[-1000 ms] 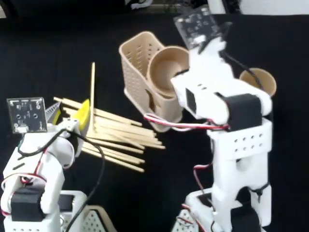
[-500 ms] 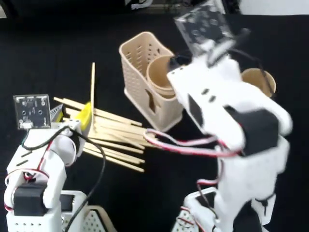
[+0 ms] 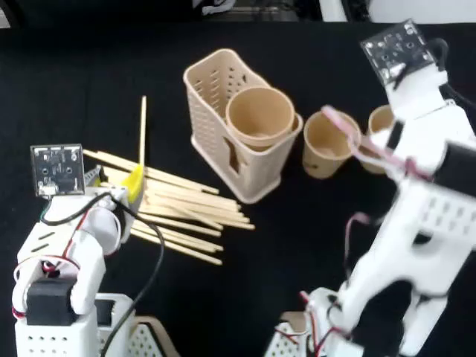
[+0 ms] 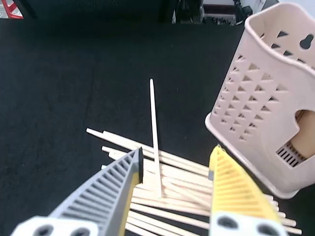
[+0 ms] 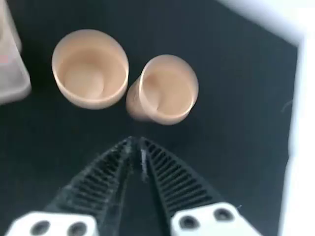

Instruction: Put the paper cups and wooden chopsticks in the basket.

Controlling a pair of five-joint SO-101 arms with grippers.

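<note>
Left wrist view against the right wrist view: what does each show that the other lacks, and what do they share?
Left wrist view: the pile of loose wooden chopsticks, the beige perforated plastic basket beside it, and the open left hand over the pile. Right wrist view: two upright tan paper cups side by side, with the shut right hand near them. Shared: the black table; a pale blurred shape at the right wrist view's edge may be the basket, but I cannot tell.
</note>
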